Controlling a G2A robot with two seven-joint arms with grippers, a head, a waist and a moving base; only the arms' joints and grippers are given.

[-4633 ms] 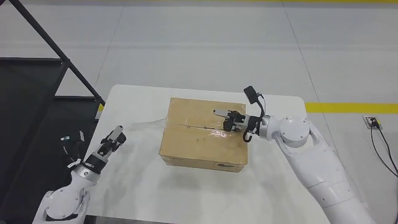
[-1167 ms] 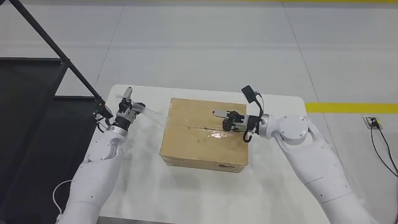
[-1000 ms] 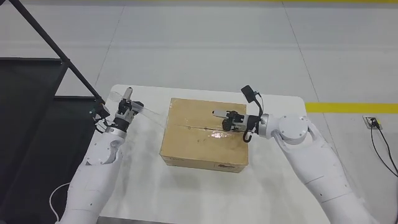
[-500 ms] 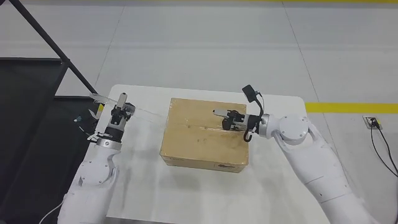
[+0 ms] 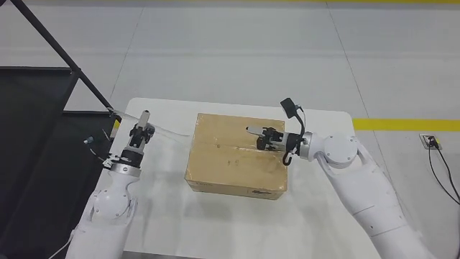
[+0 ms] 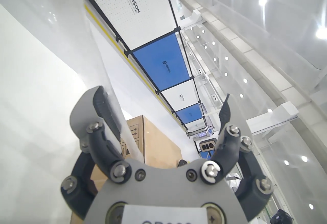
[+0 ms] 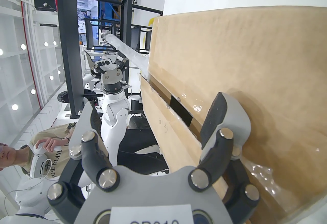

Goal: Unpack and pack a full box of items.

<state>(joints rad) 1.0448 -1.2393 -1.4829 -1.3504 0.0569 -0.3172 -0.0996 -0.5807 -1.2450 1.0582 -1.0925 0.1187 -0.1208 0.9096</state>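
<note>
The cardboard box point(image 5: 237, 162) is sitting at the centre of the white table point(image 5: 158, 208). Its flaps are closed and its top seam is running from 9 to 3 o'clock.

A strip of clear tape point(image 5: 172, 132) is stretching from the 9 o'clock end of that seam to the left gripper point(image 5: 143, 126), which is hovering off the box at about 10 o'clock. Its fingers are standing spread. The strip is clinging to one pad point(image 6: 107, 110) rather than being pinched, so adhesive alone appears to be carrying the tension.

The right gripper point(image 5: 253, 131) is lying on the box top near 2 o'clock, its fingers also spread. One finger point(image 7: 217, 117) is bearing on the cardboard beside the seam, probably to pin the box against the sideways pull.

Judged step: unsealing, with the flaps not yet lifted. Risk: the strip may refuse to leave the pad.
</note>
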